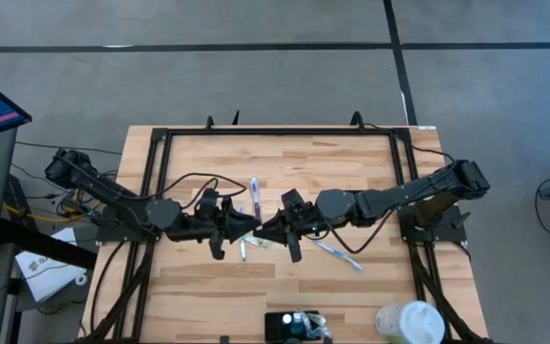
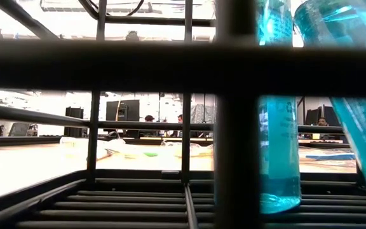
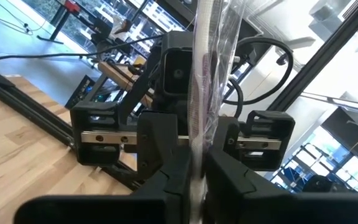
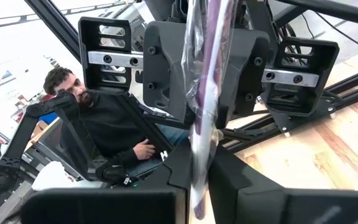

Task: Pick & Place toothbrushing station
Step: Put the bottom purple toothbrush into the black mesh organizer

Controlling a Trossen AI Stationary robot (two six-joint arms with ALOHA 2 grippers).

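Wrapped toothbrush [image 4: 205,93] between tool [image 4: 199,180] fingers

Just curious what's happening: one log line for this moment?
left gripper: jaws shut on wrapped toothbrush | right gripper: jaws shut on same | where: mid-table

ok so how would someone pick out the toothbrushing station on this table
In the high view, find the wooden table and follow its bottom edge to the middle. The toothbrushing station sits right on that edge, with bluish items standing in it. Its only close neighbour there, the white round container, is pale and circular, while the station is black, low and rectangular.
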